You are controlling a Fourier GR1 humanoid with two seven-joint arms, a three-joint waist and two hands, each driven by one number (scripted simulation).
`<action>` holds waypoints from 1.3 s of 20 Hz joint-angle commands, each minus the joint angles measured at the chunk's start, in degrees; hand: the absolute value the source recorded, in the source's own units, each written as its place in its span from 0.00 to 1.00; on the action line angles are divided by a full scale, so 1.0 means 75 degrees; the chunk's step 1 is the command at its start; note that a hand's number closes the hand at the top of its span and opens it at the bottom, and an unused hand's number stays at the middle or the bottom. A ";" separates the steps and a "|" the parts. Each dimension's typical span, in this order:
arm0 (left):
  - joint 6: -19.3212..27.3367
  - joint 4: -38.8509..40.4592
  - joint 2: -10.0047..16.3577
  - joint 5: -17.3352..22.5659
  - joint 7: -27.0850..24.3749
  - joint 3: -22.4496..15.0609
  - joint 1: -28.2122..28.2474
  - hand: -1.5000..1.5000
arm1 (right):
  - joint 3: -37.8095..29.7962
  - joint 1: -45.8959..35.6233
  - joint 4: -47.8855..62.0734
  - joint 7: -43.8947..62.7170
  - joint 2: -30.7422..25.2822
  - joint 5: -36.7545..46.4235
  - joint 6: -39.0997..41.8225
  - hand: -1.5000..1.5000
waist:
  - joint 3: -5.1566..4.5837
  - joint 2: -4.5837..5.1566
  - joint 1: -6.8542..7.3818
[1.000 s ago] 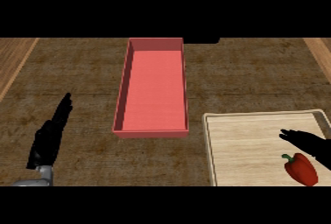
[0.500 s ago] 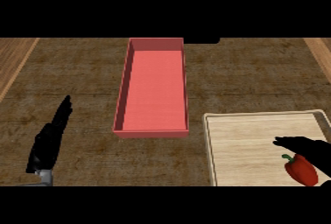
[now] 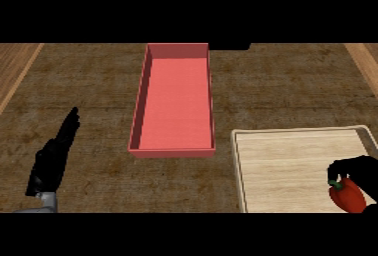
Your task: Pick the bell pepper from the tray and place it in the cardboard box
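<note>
Bell pepper (image 3: 348, 196), smooth, red, tapered, on pale rectangular wooden tray (image 3: 295, 170)

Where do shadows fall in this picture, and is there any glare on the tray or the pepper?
Head view: light is even; the red box is darker along its inner left wall; no glare shows on the tray or the bell pepper, whose top the right hand partly covers.

No text, label, brand, number or sign can be read anywhere: the box (image 3: 171, 152), the tray (image 3: 288, 170), the bell pepper (image 3: 348, 196) and the counter (image 3: 288, 85) show only plain, unmarked surfaces
</note>
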 commanded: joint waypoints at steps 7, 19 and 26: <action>0.0185 -0.0012 0.0017 0.0018 0.0039 0.0239 0.0157 0.50 | -0.0827 0.0691 -0.1253 0.5617 0.3334 0.1102 -0.0862 1.00 | -0.0001 -0.0090 -0.0477; 0.0234 0.0000 -0.0165 -0.0293 0.0180 -0.0145 -0.0156 0.50 | 0.3628 0.0527 -0.4250 1.1611 0.3815 0.2703 -0.1404 1.00 | 0.0033 -0.0008 -0.0034; -0.0090 -0.0139 -0.0001 -0.0047 0.0343 -0.0036 -0.0237 0.50 | 0.5598 -0.1515 -0.4684 1.2694 0.3823 0.2812 -0.2446 1.00 | 0.0041 0.0003 0.0145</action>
